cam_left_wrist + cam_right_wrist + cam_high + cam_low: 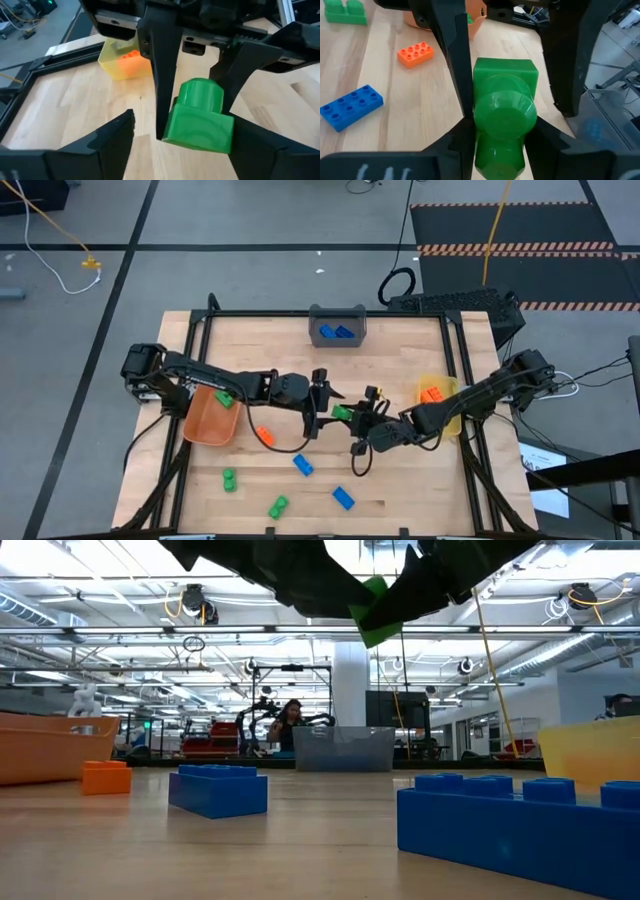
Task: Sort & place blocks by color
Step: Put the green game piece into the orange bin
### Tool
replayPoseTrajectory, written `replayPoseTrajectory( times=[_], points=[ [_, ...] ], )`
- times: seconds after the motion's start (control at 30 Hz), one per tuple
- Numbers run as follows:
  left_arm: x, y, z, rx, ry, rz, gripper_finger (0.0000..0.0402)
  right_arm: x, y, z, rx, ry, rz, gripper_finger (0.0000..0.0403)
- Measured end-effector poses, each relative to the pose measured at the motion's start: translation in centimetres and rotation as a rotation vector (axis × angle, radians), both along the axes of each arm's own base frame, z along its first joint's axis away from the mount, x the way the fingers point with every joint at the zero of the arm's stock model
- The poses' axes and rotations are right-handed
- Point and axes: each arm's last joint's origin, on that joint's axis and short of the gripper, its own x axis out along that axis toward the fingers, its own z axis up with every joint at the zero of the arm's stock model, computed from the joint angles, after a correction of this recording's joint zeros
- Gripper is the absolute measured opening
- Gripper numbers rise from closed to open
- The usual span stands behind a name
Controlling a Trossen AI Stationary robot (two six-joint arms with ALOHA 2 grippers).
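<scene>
left gripper [322, 405]: mid-table, raised above the surface, meeting the right gripper; its fingers [160, 75] stand wide on either side of the green block, one finger beside the block, whether it touches cannot tell
right gripper [362, 415]: mid-table, raised, tip to tip with the left; fingers [455, 55] narrow, clamped on the green block
green block [343, 412]: in the air between the two grippers, two round studs on an oblong base; low view shows it up high under the dark arms [375, 610]
orange bin [210, 416]: left side of table, under the left arm, one green block [224, 397] at its rim
yellow bin [440, 402]: right side of table, orange block [432, 394] inside, partly under the right arm
grey bin [338, 326]: far edge of table, middle, blue blocks [336, 332] inside
loose orange block [264, 436]: on table just beside the orange bin
loose blue blocks: one [302, 465] near centre, another [343, 498] closer to the near edge
loose green blocks: one [229, 478] at near-left, one [278, 506] near the front edge
table [400, 480]: light wood, dark frame
background: a person [290, 722] seated far off in the room, low view
</scene>
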Motion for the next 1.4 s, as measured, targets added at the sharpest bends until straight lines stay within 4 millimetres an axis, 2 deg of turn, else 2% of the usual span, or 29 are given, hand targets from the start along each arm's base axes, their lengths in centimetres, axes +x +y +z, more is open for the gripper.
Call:
replayPoseTrajectory(
  times=[0.13, 0.3, 0.5, 0.67, 0.8, 1.0, 1.2, 1.33, 1.4],
  points=[
    [0.0, -0.1, 0.0, 0.006, -0.006, -0.007, 0.0227, 0.0, 0.0, 0.0, 0.002, -0.006, -0.001, 0.0118],
    [0.1, -0.1, -0.1, 0.031, -0.005, -0.024, 0.0142, 0.0, 0.0, 0.0, 0.004, -0.009, -0.007, 0.0126],
    [0.2, 0.0, 0.0, 0.038, -0.014, -0.003, 0.014, 0.0, 0.0, 0.0, 0.023, -0.016, -0.019, 0.0189],
    [-0.2, 0.2, 0.2, 0.022, 0.009, 0.069, 0.014, 0.0, -0.3, -0.1, 0.032, -0.004, -0.035, 0.0219],
    [-1.5, 0.4, 1.1, 0.012, 0.061, 0.118, 0.014, 0.0, -0.3, -0.1, 0.028, -0.002, -0.04, 0.0224],
    [-4.5, 1.1, 3.1, 0.035, 0.149, 0.253, 0.014, -0.2, -0.4, -0.3, -0.039, 0.013, -0.078, 0.0221],
    [-7.1, 1.5, 4.9, -0.013, 0.176, 0.386, 0.014, -0.4, -0.6, -0.6, -0.004, 0.026, -0.109, 0.0221],
    [-8.4, 1.7, 4.8, -0.069, 0.247, 0.482, 0.014, -0.4, -0.5, -0.6, 0.02, 0.028, -0.096, 0.0221],
    [-9.6, 1.9, 4.2, -0.082, 0.343, 0.544, 0.014, -0.4, -0.5, -0.6, 0.023, 0.022, -0.097, 0.0221]
  ],
)
